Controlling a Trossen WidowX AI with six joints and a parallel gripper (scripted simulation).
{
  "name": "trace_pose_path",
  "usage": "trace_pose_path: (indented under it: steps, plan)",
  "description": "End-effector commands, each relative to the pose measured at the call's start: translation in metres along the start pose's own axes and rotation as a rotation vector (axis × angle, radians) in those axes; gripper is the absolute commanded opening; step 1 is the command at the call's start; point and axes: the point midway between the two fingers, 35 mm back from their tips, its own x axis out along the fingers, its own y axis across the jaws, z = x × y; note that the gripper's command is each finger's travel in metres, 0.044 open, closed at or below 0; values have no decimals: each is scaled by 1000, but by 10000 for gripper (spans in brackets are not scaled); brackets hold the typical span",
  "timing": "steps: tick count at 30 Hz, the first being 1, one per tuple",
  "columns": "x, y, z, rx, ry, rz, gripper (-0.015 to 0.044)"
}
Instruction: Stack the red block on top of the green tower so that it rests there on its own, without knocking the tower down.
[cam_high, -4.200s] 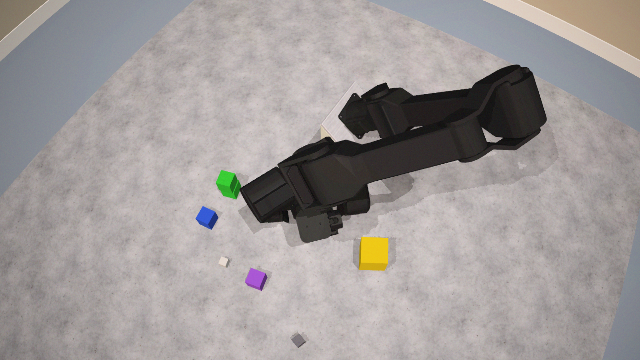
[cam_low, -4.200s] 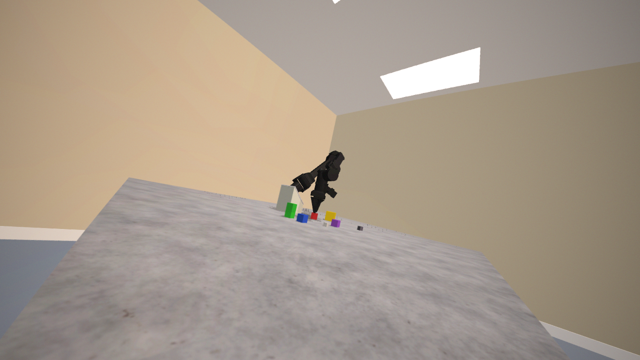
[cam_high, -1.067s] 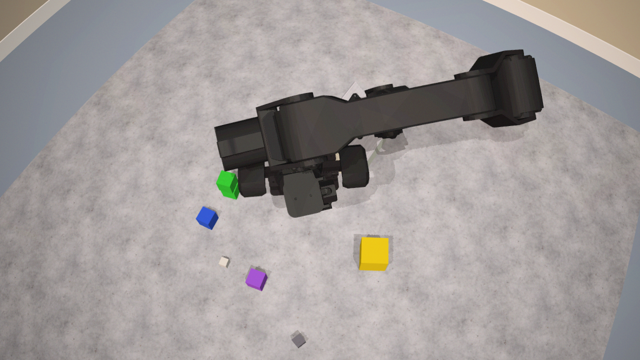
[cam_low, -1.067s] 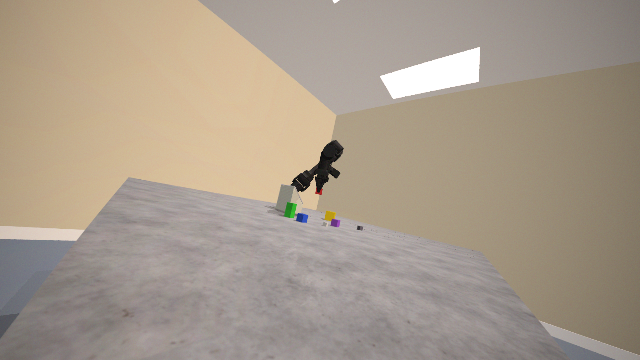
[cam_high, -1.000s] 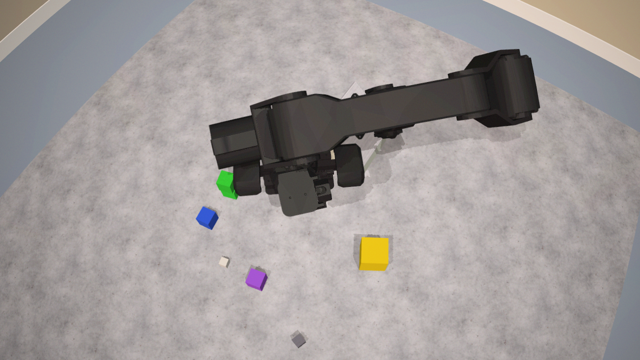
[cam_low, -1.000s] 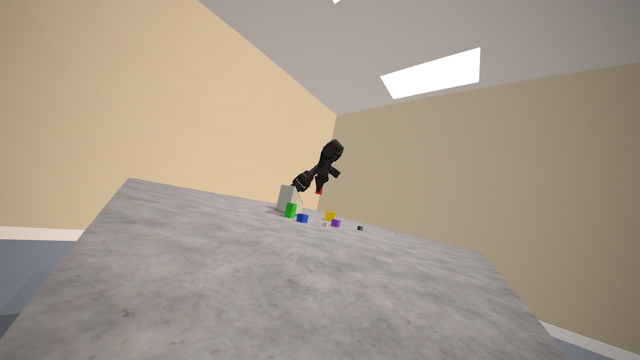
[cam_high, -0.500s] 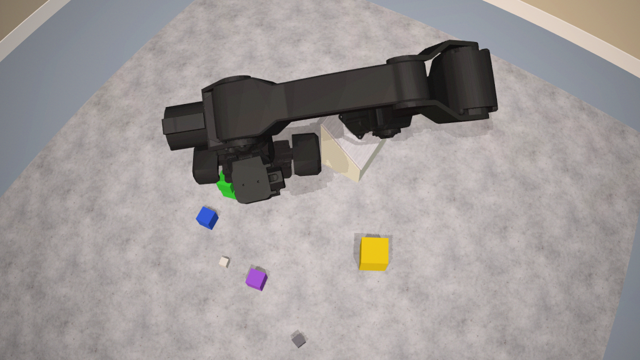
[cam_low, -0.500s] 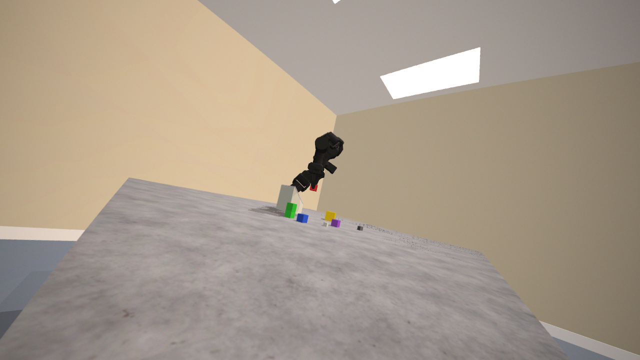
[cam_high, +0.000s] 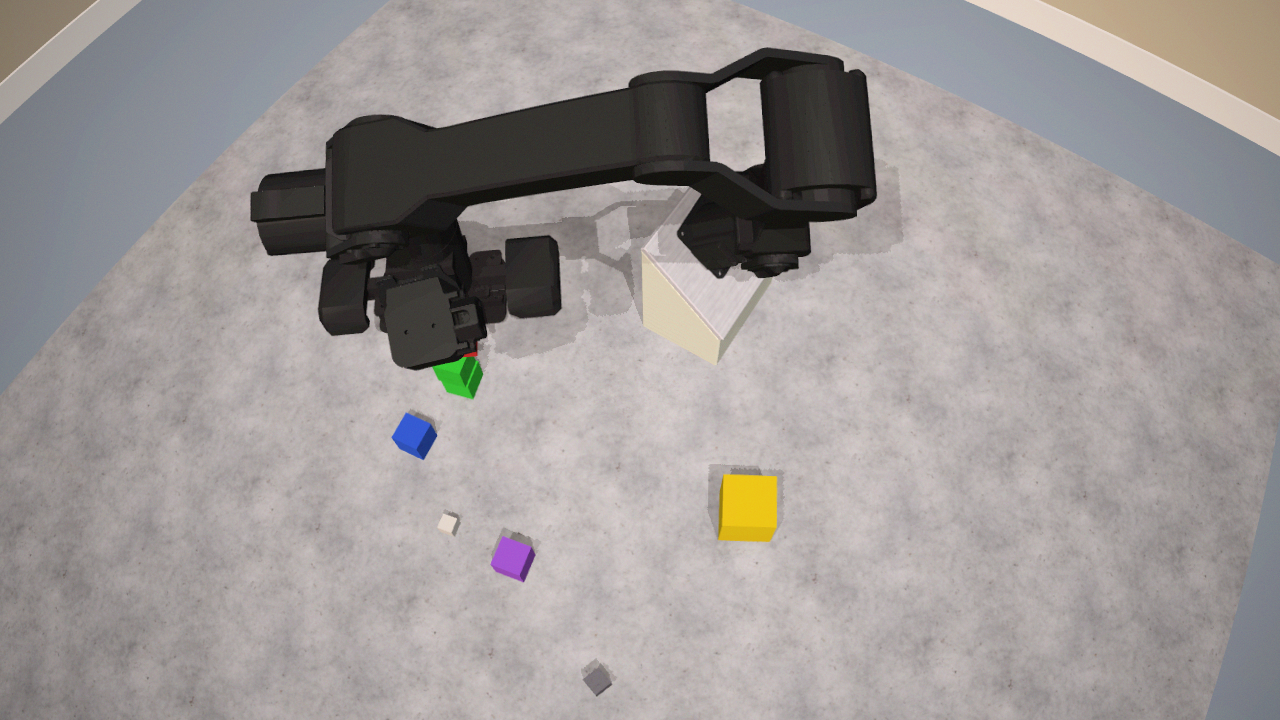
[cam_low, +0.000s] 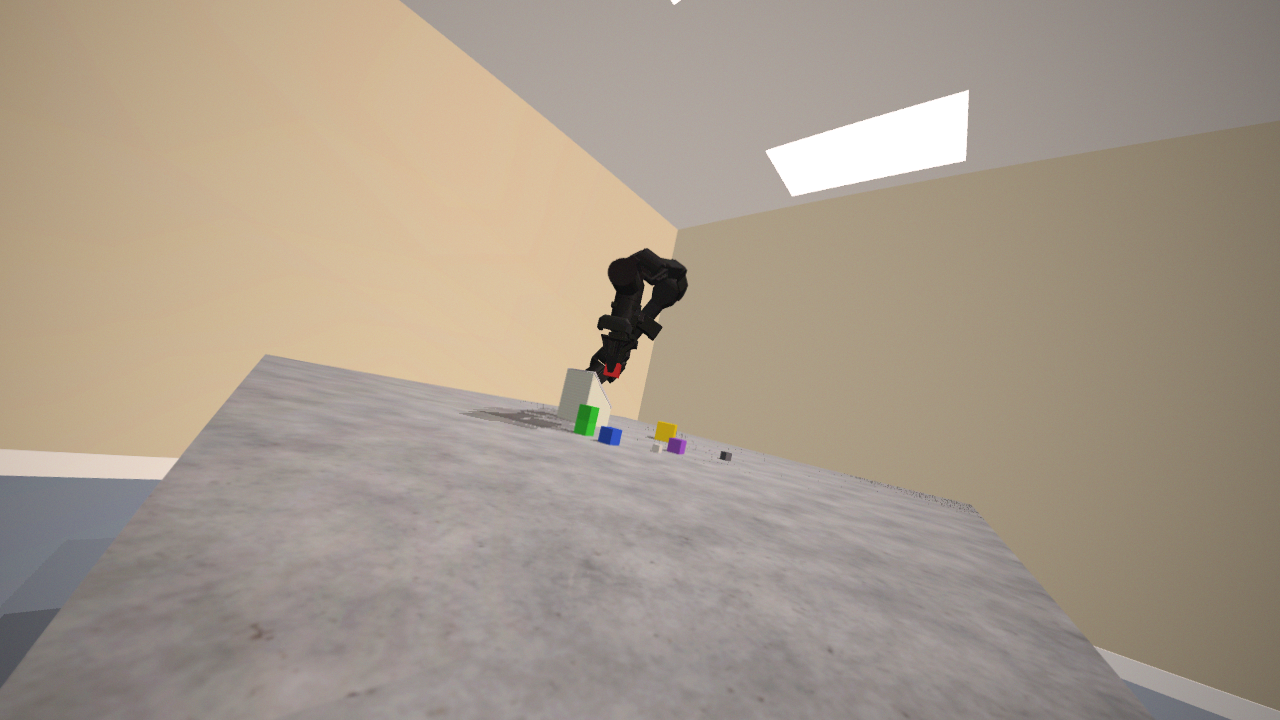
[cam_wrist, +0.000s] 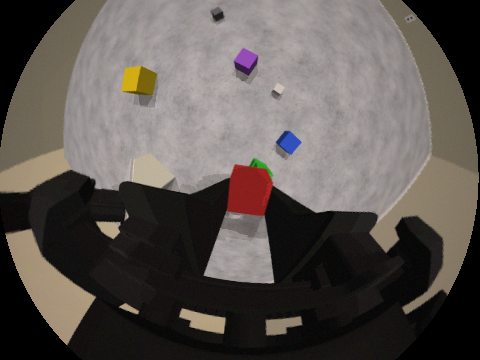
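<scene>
Red block (cam_wrist: 250, 190), a matte, sharp-edged cube, is hanging pinched in the closed claw (cam_wrist: 248, 207) just above and slightly off the green tower (cam_high: 460, 376), which is standing upright toward the table's (cam_high: 984, 447) left edge. Risk, as judged: coming down off-centre, the block's edge or a fingertip is liable to be clipping the narrow tower and toppling it, or the block is sliding off once let go. Smooth blue (cam_high: 413, 436), purple (cam_high: 512, 557) and yellow (cam_high: 747, 506) cubes are sitting apart nearer the front edge.
</scene>
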Motion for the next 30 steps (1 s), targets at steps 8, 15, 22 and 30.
trace_pose_path:
  steps: [8, 15, 22, 30]
  plan:
    - [7, -27, -25, -7, 3, 2, 0]
    - [31, -24, -25, -7, 2, 2, 0]
    - [44, -23, -24, -7, 2, 3, 0]
    - [68, -22, -24, -7, 1, 3, 0]
